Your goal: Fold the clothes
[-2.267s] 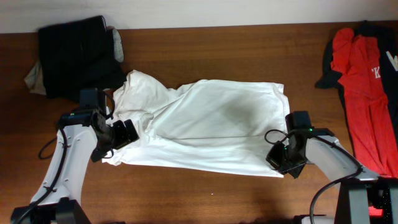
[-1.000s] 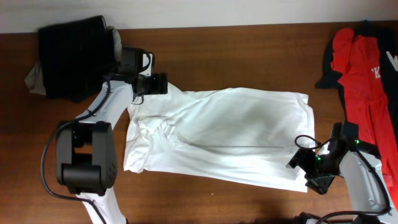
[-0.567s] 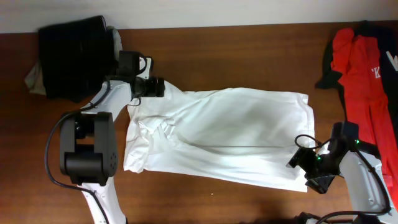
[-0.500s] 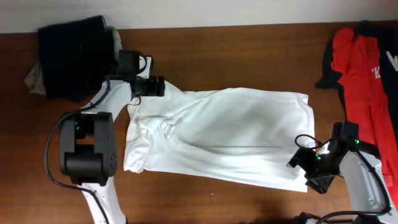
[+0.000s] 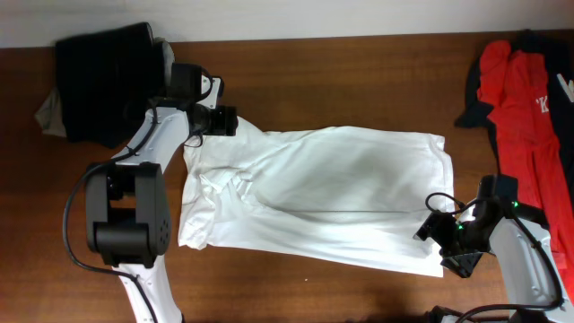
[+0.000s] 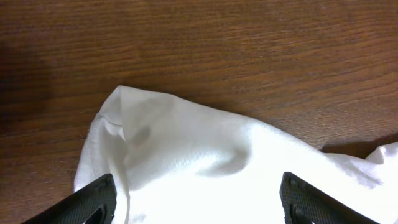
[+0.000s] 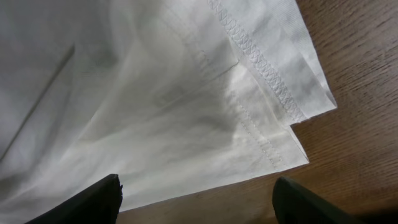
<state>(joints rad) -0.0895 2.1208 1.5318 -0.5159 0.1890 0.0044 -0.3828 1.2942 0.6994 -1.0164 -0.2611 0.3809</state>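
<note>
Overhead view: the wooden table carries the white T-shirt in its middle, spread wide but not yet folded, as far as I can judge. Its body lies rather flat, while the part toward 9 o'clock is wrinkled and bunched. At 3 o'clock a red garment lies loose and unfolded. At 10 o'clock there is a dark pile; I cannot tell if it is folded. So most of the work seems left.

The left gripper is at the shirt's 11 o'clock corner. Its fingers stand wide apart over the cloth and grasp nothing. The right gripper is at the 4 o'clock corner, above the hem. Its jaws are also wide apart and empty.
</note>
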